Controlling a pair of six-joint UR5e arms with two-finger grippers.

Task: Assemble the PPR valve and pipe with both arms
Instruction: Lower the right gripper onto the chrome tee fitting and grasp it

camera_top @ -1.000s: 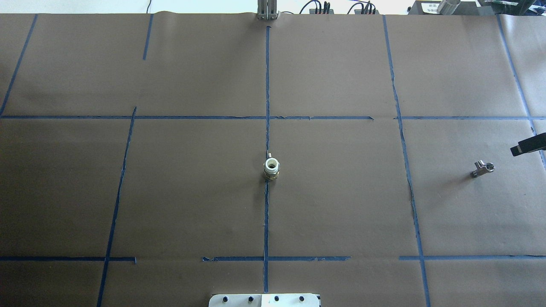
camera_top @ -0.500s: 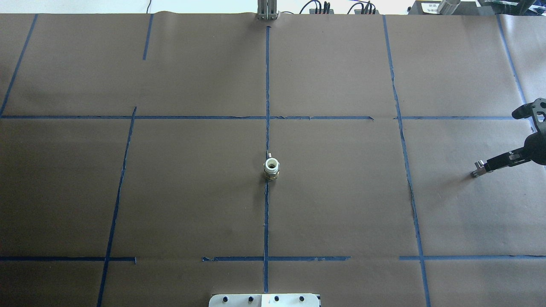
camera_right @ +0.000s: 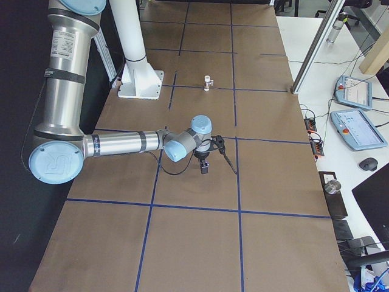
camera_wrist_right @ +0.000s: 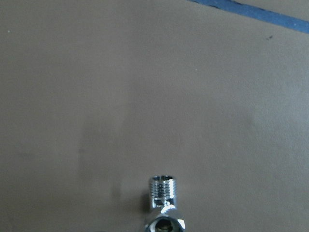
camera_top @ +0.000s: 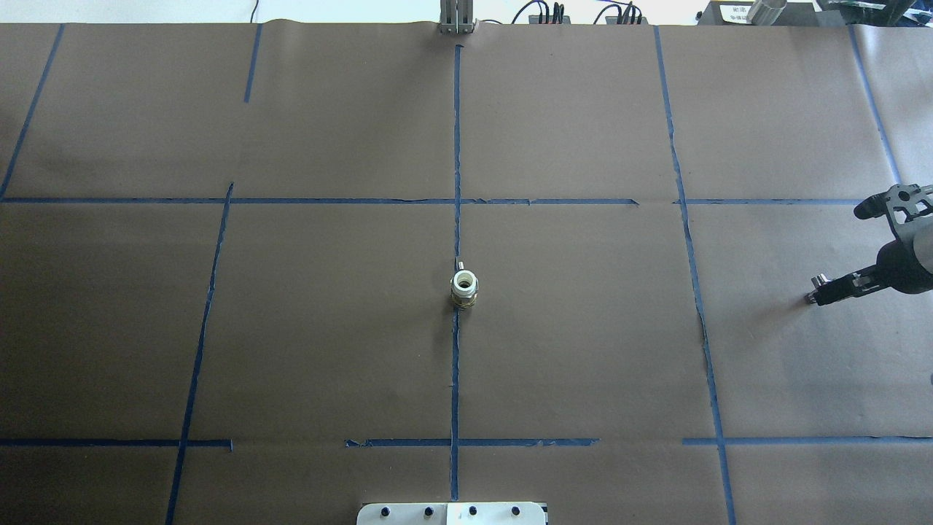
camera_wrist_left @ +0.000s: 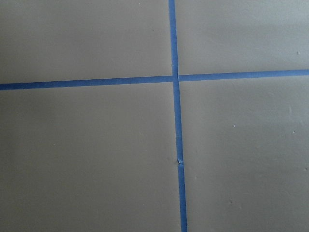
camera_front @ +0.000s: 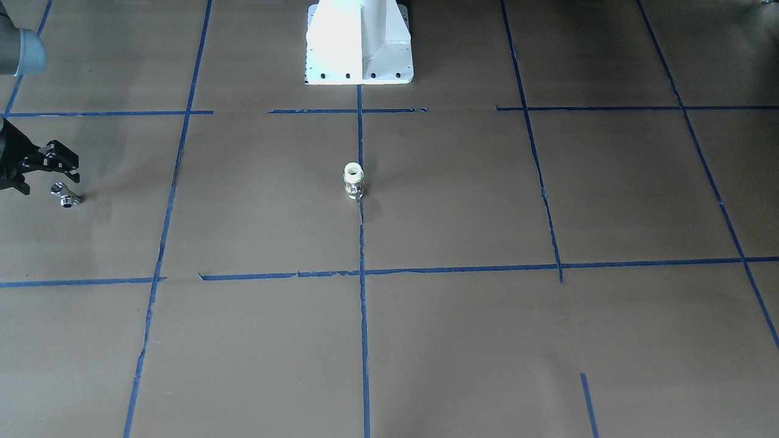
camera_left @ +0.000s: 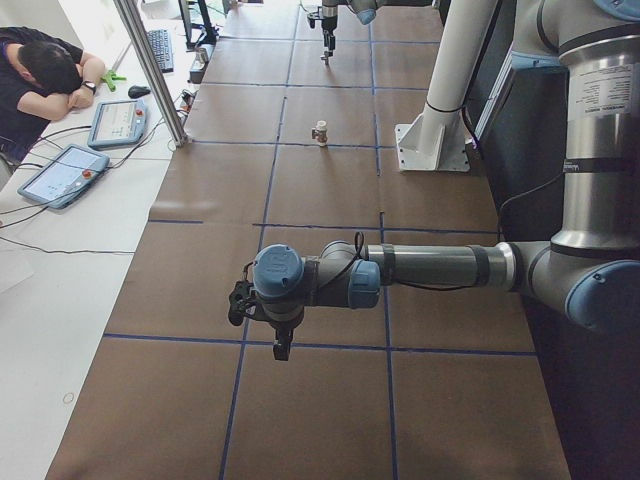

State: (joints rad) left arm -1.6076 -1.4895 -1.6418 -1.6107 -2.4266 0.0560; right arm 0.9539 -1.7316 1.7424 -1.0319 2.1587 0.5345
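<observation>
A white PPR fitting with a brass end (camera_top: 464, 287) stands upright at the table's centre on the blue tape line; it also shows in the front view (camera_front: 353, 180). A small chrome valve (camera_top: 810, 296) lies at the right side, seen in the front view (camera_front: 65, 196) and, with its threaded end up, in the right wrist view (camera_wrist_right: 164, 205). My right gripper (camera_top: 838, 252) hangs over the valve with its fingers spread wide, holding nothing. My left gripper (camera_left: 283, 346) shows only in the left side view, above bare paper; I cannot tell whether it is open or shut.
Brown paper with blue tape lines (camera_top: 456, 146) covers the table. The white pedestal base (camera_front: 359, 42) stands at the robot's edge. An aluminium post (camera_top: 456, 18) stands at the far edge. A person (camera_left: 45, 70) and teach pendants (camera_left: 60, 175) are beyond it.
My right gripper has come in from the right edge, open, to a place over the chrome valve. The valve and the fitting have not moved.
</observation>
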